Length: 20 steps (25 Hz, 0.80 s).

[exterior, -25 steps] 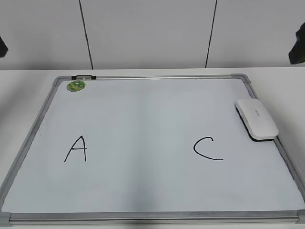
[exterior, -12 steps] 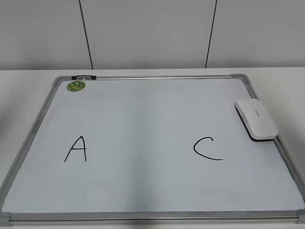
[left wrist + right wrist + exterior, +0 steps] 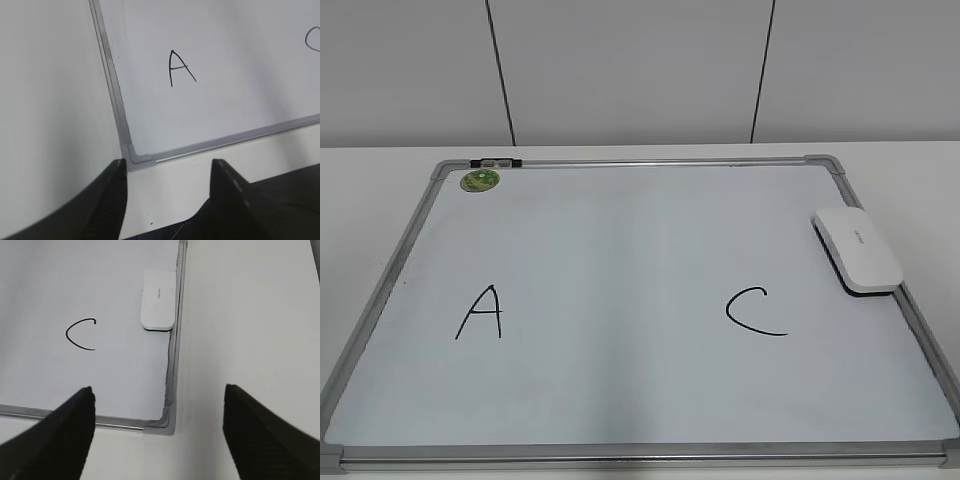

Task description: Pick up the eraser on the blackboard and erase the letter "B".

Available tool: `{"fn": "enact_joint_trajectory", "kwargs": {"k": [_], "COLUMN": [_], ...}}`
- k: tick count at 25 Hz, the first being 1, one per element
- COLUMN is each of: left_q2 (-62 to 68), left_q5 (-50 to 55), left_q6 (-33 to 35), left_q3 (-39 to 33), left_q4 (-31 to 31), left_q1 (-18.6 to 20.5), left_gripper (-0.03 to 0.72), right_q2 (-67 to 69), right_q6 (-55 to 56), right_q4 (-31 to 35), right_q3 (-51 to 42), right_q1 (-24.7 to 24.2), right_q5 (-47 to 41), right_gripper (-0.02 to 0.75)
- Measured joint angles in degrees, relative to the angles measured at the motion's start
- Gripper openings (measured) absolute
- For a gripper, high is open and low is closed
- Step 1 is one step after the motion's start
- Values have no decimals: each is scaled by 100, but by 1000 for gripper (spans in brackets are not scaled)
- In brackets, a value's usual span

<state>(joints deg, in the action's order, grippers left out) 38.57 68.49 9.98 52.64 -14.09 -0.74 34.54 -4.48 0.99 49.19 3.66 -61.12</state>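
Observation:
The white eraser (image 3: 858, 248) lies on the right edge of the whiteboard (image 3: 620, 455), partly over its frame; it also shows in the right wrist view (image 3: 158, 306). The board bears a black "A" (image 3: 480, 313) and a black "C" (image 3: 753, 311); no letter "B" shows, and the space between them is blank. My left gripper (image 3: 167, 167) is open and empty above the table by the board's near left corner (image 3: 136, 156). My right gripper (image 3: 158, 392) is wide open and empty above the near right corner (image 3: 167, 424). Neither gripper shows in the exterior view.
A round green sticker (image 3: 479, 180) sits at the board's far left corner beside a small black-and-white clip (image 3: 495, 162) on the frame. White table (image 3: 900, 175) surrounds the board. A white panelled wall stands behind.
Dark arm parts at the left and right edges of the exterior view one second ago have left that view. The eraser and board have not moved.

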Motion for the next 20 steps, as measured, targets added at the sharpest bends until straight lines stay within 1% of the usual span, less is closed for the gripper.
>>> {"fn": "enact_joint_trajectory", "kwargs": {"k": [4,10,14,16,20], "left_q2": [-746,-1525,-1801,-1848,-1857], "left_q5": [-12,62,62,62,40], "left_q6": [-241,-417,-578,-601,-620], "left_q3": [-597,-1274,-1758,-1978,-2073], "left_q4": [274,549,720,733,827], "left_q1": [-183,-279,-279,-279,-279], "left_gripper": [407,407,407,407,407], "right_q2": [-928,-1870,-2218,-2323,-2462], "right_q6": [0,79,147,174,278], "right_q4": [24,-57,-233,-306,-542], "right_q3": [-482,-1001,-1351,-1522,-1780], "right_q1": [0,0,0,0,0], "right_q5": [-92,-626,-1041,-1106,-1143], "right_gripper": [592,592,592,592,592]}}
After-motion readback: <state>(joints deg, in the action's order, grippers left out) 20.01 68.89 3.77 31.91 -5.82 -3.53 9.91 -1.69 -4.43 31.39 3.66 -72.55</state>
